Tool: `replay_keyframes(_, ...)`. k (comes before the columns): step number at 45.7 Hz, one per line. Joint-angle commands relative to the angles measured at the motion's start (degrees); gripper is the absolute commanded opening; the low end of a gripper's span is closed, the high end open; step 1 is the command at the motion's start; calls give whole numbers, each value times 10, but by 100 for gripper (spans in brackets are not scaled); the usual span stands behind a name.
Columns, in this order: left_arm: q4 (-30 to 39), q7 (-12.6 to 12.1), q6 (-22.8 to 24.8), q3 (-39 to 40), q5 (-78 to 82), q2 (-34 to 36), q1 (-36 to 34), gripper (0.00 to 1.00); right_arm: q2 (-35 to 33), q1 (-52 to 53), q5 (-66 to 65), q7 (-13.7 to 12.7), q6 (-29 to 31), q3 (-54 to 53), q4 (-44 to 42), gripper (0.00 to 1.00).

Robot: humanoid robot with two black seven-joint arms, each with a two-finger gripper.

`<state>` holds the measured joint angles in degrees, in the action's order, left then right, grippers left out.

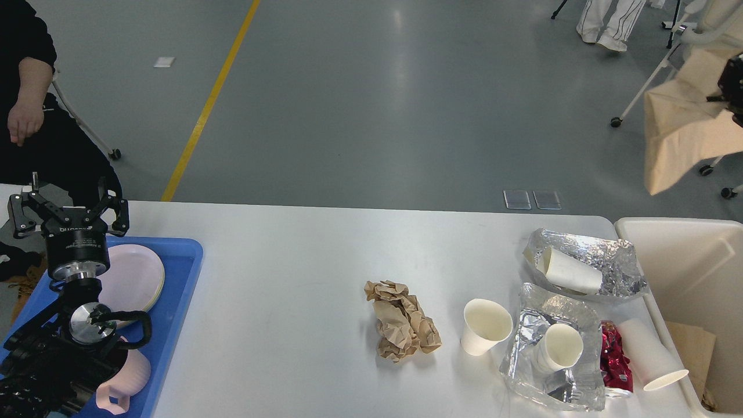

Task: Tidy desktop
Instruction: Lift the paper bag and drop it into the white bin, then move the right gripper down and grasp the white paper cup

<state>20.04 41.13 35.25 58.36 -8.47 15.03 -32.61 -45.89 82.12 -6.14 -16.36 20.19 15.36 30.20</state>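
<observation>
Left gripper: my fingers spread wide above the blue tray.
Right gripper: barely visible at the edge by a paper bag; jaw state unclear.
Desktop: below me, carrying crumpled paper, cups, foil.

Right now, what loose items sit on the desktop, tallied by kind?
Paper cups: 4
Foil sheets: 2
Crumpled brown paper: 1
Red can: 1
Total: 8
</observation>
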Motion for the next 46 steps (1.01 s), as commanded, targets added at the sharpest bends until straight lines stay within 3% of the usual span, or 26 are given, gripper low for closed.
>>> replay_keyframes(1,0,0,0,0,0,0,0,96,-32,-71,0,1,-4,-2,-15,0)
replay_keyframes(8,0,0,0,0,0,0,0,96,-26,-165,0,2,-25,-3,-36,0)
replay_keyframes(16,0,0,0,0,-1,0,0,96,-3,-249,0,3,-138,-13,-69,95)
replay_keyframes(17,0,0,0,0,0,0,0,96,4,-260,1,4,-151,-16,-78,100)
replay_keyframes(25,0,0,0,0,0,0,0,96,78,-312,33,4,-163,-31,-175,100)
replay_keyframes(33,0,0,0,0,0,0,0,96,122,-307,48,5,-161,-31,-175,100)
replay_keyframes(46,0,0,0,0,-1,0,0,96,198,-233,36,1,-71,-5,-159,100)
